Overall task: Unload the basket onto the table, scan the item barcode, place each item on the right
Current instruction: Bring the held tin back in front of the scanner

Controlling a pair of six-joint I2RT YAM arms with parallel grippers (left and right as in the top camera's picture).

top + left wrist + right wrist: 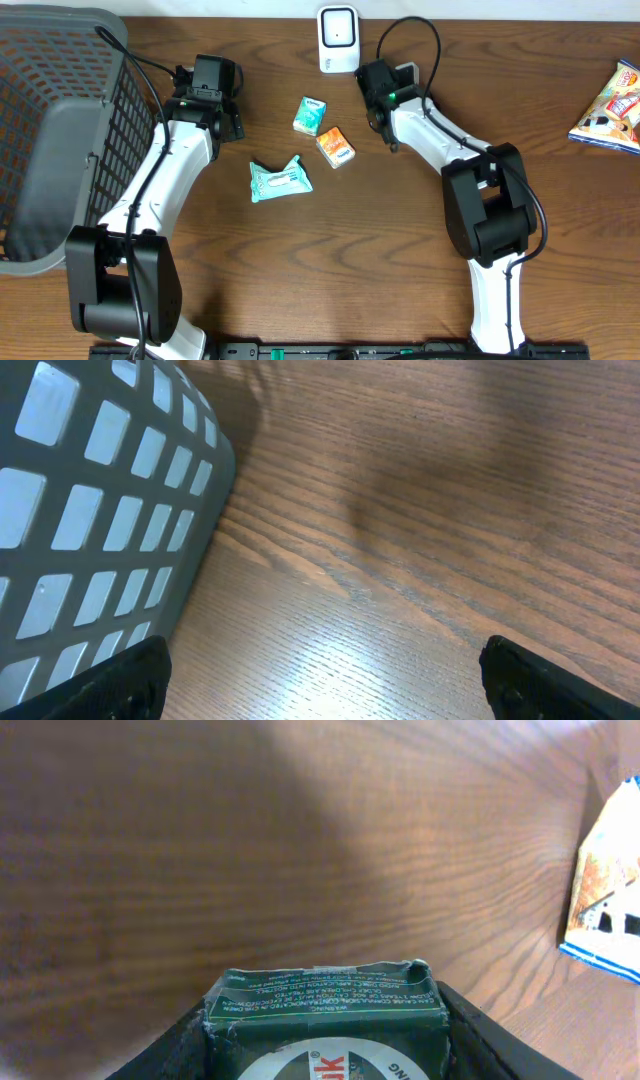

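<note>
green box (320, 995) is grasped in the right jaws, held near the white scanner (338, 38) above the wooden surface (330, 250); left jaws stand released beside the grey basket (100, 510).

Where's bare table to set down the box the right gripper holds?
For the green box, widest bare wood lies between the right arm and the snack bag. Another patch: front edge, from left arm to right arm, below the wipes pack. Crowded: the middle, where that pack, the white-green pack and orange pack sit near the scanner.
</note>
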